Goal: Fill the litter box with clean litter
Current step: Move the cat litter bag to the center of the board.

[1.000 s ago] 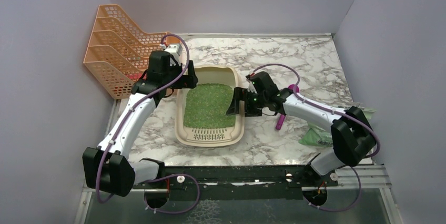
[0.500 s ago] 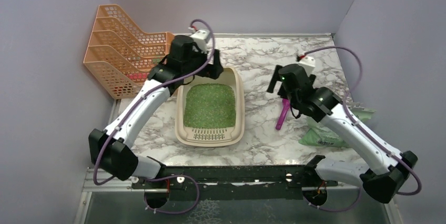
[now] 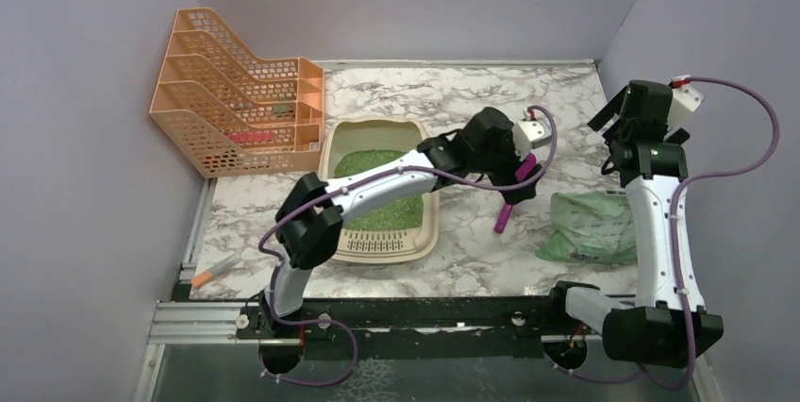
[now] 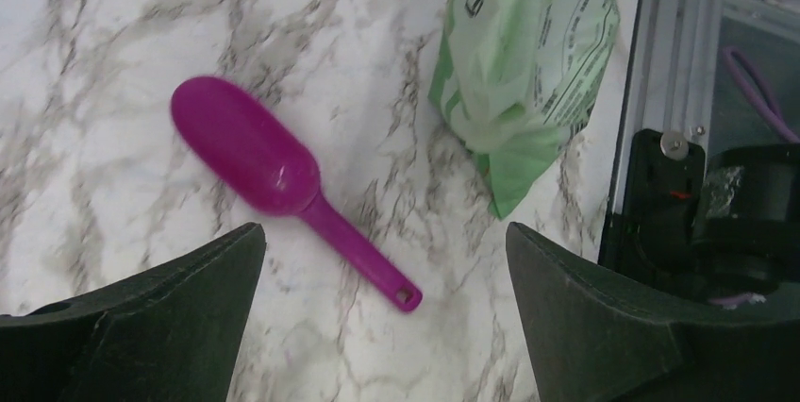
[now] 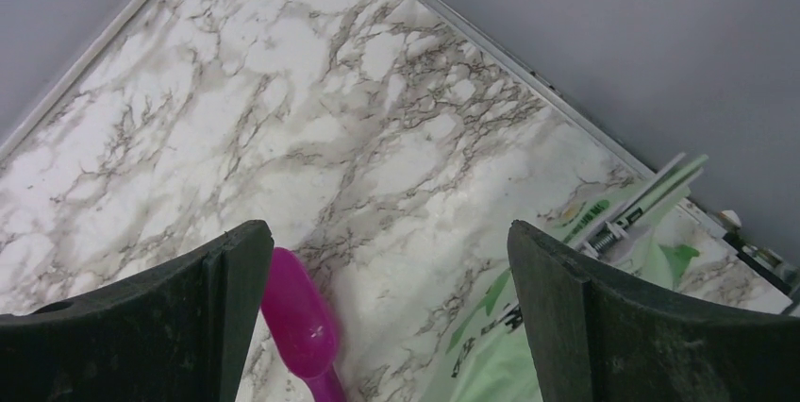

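Hovering with the left claw [image 4: 382,232] over the magenta scoop [image 4: 250,157], 2 fingers spread wide apart and clear of it. Stretched over the litter box [image 3: 377,126]: left arm [image 3: 387,175], from the near edge of the surface [image 3: 453,91] out toward its middle. Held high by the right edge: right claw [image 5: 387,227], likewise wide apart, gripping nothing, looking down on the far right corner. Sitting left of the surface's middle: litter box, beige, slotted lip toward the near edge, rounded end toward the far edge. Spread inside it: clean litter [image 3: 373,161], a bed of bright green granules, partly hidden under the left arm. Lying flat between litter box and right edge: scoop, bowl toward the far edge, handle toward the near edge, near the box but apart from it. Resting close to the right edge, nearer the near right corner: soft green bag [image 3: 590,227] with dark print, crumpled, beside the scoop without touching. Standing at the far left corner: orange mesh rack [image 3: 236,91] with stepped tiers. Lying by the near left corner: small stick [image 3: 209,272] with an orange end, too small to identify.
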Motion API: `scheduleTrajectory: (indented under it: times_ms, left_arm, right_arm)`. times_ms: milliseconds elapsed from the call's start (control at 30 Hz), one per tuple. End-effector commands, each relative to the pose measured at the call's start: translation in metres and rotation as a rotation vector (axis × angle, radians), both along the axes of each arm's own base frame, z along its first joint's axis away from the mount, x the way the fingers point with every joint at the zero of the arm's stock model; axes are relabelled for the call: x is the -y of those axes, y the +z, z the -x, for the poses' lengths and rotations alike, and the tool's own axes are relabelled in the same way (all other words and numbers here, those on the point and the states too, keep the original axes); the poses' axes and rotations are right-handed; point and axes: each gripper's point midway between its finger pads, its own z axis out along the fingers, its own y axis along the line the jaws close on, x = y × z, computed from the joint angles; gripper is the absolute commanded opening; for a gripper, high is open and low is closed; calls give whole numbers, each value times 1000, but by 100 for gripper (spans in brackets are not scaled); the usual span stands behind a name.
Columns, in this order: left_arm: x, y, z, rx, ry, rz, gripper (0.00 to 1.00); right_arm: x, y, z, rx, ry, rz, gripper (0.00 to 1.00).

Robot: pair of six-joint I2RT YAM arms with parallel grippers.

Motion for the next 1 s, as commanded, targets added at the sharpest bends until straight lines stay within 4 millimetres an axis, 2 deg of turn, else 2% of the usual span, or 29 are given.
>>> scheduleTrajectory:
  times_ms: [0, 167, 267, 333, 367, 533, 700, 767, 900, 967]
  left_arm:
    - [61, 31, 14, 31, -88, 199, 98]
    - [90, 28, 21, -12, -154, 316, 99]
    - [102, 27, 32, -36, -227, 338, 98]
    - [109, 19, 36, -47, -242, 336, 97]
    - [113, 15, 37, -64, -251, 340, 94]
    - [127, -26, 46, -185, -311, 280, 63]
    - [126, -32, 55, -202, -357, 277, 36]
    - [123, -35, 58, -204, -373, 268, 29]
    - [117, -49, 60, -208, -374, 227, 0]
    - [116, -53, 58, -192, -362, 213, 0]
  right_arm:
    - [-1, 11, -22, 58, 67, -79, 100]
    - [5, 22, -21, 93, 56, -87, 100]
    - [4, 24, -19, 101, 56, -86, 100]
    - [4, 23, -17, 106, 49, -89, 100]
    - [5, 24, -16, 113, 46, -89, 100]
    - [6, 28, -14, 128, 39, -76, 100]
    - [4, 24, -8, 117, 34, -92, 100]
    - [7, 11, 2, 101, -30, -117, 100]
    - [19, -15, 34, 40, -190, -124, 100]
    - [23, -26, 52, 7, -261, -120, 100]
